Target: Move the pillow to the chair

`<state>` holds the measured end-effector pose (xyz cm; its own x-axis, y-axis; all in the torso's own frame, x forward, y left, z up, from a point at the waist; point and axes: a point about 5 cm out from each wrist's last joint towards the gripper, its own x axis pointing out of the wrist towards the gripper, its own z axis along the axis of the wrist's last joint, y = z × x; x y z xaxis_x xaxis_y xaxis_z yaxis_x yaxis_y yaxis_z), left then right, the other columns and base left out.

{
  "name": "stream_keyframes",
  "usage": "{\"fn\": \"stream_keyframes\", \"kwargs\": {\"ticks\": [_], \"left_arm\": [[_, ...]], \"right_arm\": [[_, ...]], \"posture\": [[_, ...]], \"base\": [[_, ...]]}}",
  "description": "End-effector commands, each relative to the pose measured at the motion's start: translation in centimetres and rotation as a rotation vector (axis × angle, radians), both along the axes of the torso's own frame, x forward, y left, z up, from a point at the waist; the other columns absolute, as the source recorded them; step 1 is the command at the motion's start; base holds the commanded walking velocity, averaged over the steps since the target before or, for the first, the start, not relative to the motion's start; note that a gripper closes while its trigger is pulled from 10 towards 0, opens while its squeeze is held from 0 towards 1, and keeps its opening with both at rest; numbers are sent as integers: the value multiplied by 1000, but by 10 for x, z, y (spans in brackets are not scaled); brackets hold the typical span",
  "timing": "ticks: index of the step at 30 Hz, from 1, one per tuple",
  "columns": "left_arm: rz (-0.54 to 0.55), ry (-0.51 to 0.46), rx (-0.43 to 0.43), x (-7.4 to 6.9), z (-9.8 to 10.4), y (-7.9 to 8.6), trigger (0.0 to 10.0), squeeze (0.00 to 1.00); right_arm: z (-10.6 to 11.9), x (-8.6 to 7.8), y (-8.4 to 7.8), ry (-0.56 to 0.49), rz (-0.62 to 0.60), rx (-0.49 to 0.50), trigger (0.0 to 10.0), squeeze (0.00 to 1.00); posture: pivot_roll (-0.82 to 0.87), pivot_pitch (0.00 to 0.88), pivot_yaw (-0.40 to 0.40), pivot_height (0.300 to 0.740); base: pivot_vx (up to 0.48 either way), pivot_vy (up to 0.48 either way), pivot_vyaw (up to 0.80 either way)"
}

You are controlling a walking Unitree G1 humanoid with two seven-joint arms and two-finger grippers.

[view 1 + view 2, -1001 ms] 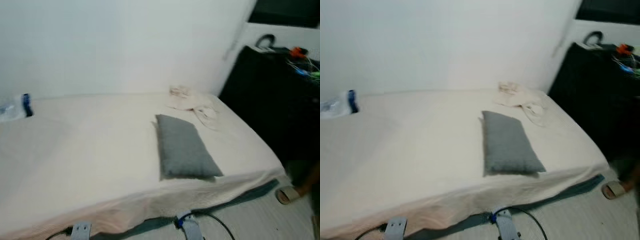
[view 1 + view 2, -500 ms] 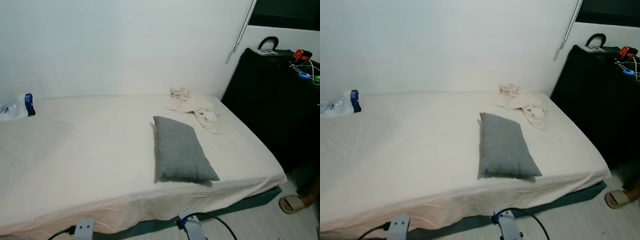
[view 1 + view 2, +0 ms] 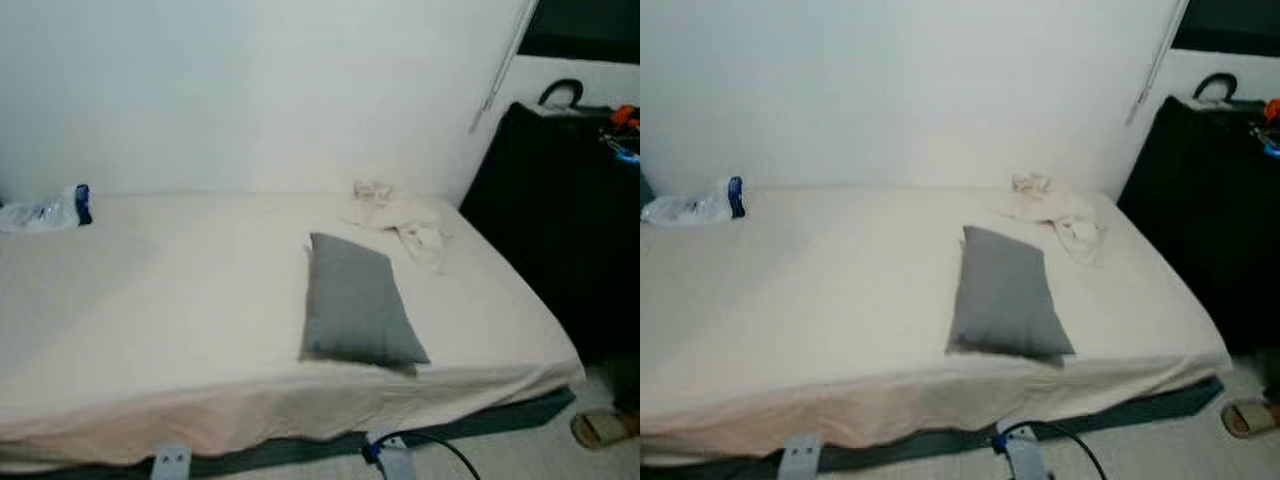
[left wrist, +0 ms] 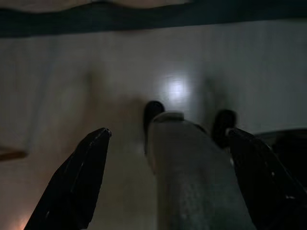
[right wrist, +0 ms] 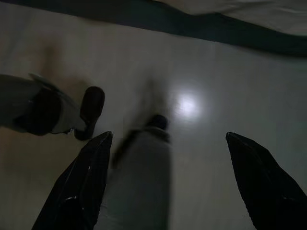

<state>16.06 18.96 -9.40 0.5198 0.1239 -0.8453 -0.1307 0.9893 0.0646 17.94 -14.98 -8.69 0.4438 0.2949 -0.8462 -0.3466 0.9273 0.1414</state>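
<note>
Lying flat on the bed [image 3: 150, 320], the grey pillow [image 3: 355, 300] sits centre-right of the frame, near the front edge, long side running away from the camera; nothing grips it yet. Just beyond it, upper right on the sheet, a crumpled cream cloth [image 3: 405, 220]; far upper left a plastic bag [image 3: 45, 210] by the wall. Dark cabinet [image 3: 570, 200] at right edge, a sandal [image 3: 605, 428] lower right on the floor [image 5: 216, 72]. No chair visible.

Left claw [image 4: 165, 177] and right claw [image 5: 165, 182] both hang low, fingers spread wide, released, pointing at floor beside the robot's feet.

Risks, as judgement: soft pillow may sag or slip from a two-finger pinch if taken at a corner; a one-sided grab could drag the sheet along; reaching over the bed edge may bump the frame; cable [image 3: 430, 445] and sandal near the feet could trip a turn; chair location unknown, so carrying blind may mean a drop
</note>
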Motion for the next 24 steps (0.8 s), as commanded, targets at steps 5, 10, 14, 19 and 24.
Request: {"fn": "stream_keyframes", "kwargs": {"ticks": [5, 10, 14, 19, 24], "left_arm": [[-11, 11, 4, -1, 0, 1, 10000, 0], [-15, 13, 1, -1, 0, 1, 10000, 0], [-16, 14, -1, -1, -1, 0, 10000, 0], [-13, 15, -4, -2, -1, 0, 10000, 0], [-9, 16, -9, -2, -1, -1, 10000, 0]], "right_arm": [[1, 1, 3, 5, -16, 41, 10000, 0], [1, 1, 2, 3, -18, 40, 10000, 0], [1, 2, 0, -1, -34, 26, 10000, 0], [1, 2, -2, -3, -55, 16, 10000, 0], [0, 1, -4, -2, -52, -9, 10000, 0]], "posture": [[114, 0, -120, 740], [113, 0, -119, 740], [112, 0, -119, 740], [110, 0, -120, 740], [109, 0, -120, 740]], "base": [[0, -339, 562], [0, -343, 775], [0, -344, 767], [0, -341, 297], [0, -343, 0]]}}
